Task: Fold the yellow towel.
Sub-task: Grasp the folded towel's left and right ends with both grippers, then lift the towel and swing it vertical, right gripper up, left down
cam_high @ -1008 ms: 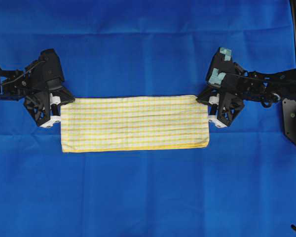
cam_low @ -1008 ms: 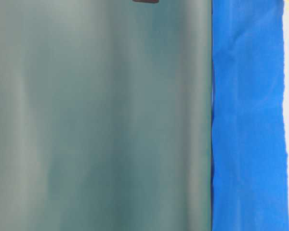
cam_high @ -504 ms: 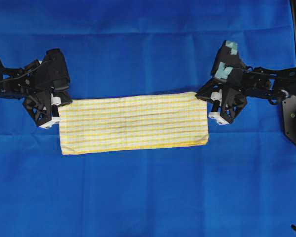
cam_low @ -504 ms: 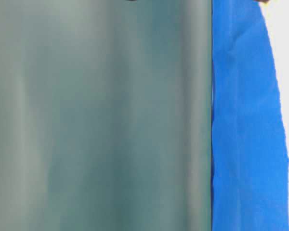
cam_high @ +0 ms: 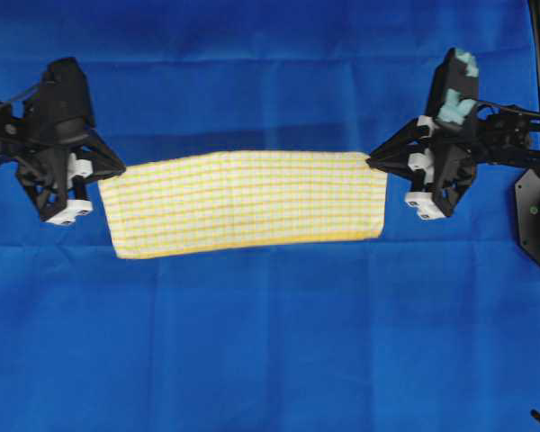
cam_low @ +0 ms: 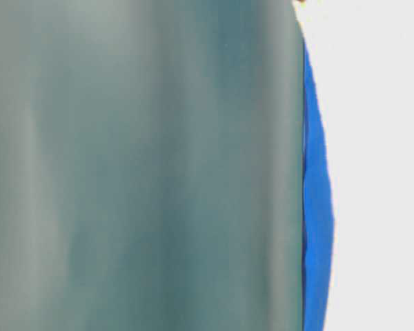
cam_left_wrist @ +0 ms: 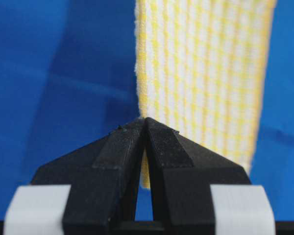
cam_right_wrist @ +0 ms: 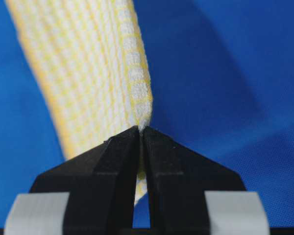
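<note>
The yellow towel (cam_high: 245,200) is a long checked yellow-and-white strip, folded lengthwise. It stretches from nine to three o'clock, pinched at both upper corners, sagging slightly midway.

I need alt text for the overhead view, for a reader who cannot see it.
Two black robot arms hold a folded yellow towel by its far corners, left gripper and right gripper with jaws shut on it. A blue cloth covers the surface beneath.
</note>
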`<state>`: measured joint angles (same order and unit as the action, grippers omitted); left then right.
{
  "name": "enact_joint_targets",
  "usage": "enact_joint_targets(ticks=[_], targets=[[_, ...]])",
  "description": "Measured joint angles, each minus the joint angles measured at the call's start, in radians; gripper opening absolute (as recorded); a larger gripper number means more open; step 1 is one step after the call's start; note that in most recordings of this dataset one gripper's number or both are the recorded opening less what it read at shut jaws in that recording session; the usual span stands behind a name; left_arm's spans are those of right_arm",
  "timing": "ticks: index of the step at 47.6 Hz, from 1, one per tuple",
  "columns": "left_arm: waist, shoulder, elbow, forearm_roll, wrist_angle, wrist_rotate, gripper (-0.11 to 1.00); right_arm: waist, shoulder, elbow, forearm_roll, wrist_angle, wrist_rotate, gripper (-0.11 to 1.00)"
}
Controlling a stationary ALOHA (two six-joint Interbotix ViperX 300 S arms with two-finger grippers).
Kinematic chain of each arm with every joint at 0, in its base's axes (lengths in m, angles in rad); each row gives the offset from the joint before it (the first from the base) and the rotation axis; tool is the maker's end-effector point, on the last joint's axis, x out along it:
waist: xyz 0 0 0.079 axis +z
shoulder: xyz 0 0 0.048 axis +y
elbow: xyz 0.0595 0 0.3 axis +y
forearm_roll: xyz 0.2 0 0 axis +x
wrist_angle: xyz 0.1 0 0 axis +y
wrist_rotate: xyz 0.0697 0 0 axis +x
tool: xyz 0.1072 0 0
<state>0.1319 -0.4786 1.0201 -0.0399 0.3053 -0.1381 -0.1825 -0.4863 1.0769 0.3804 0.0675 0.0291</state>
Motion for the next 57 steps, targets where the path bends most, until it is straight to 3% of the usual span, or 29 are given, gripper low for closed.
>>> enact_joint_targets(ticks=[16,24,41,57], targets=[[-0.008,-0.077,0.006,0.0,0.026,-0.017,0.01,-0.002,-0.037,0.0,-0.005,0.017,0.0,0.03],[-0.075,-0.077,0.006,-0.002,0.005,-0.018,0.01,-0.015,-0.008,-0.009,-0.014,-0.005,0.0,0.03],[-0.304,-0.049,0.005,-0.003,-0.207,-0.075,0.01,-0.17,0.146,-0.112,-0.077,-0.043,0.0,0.03],[-0.38,0.094,-0.083,-0.003,-0.362,-0.064,0.01,-0.264,0.296,-0.267,-0.153,-0.043,-0.002,0.03]])
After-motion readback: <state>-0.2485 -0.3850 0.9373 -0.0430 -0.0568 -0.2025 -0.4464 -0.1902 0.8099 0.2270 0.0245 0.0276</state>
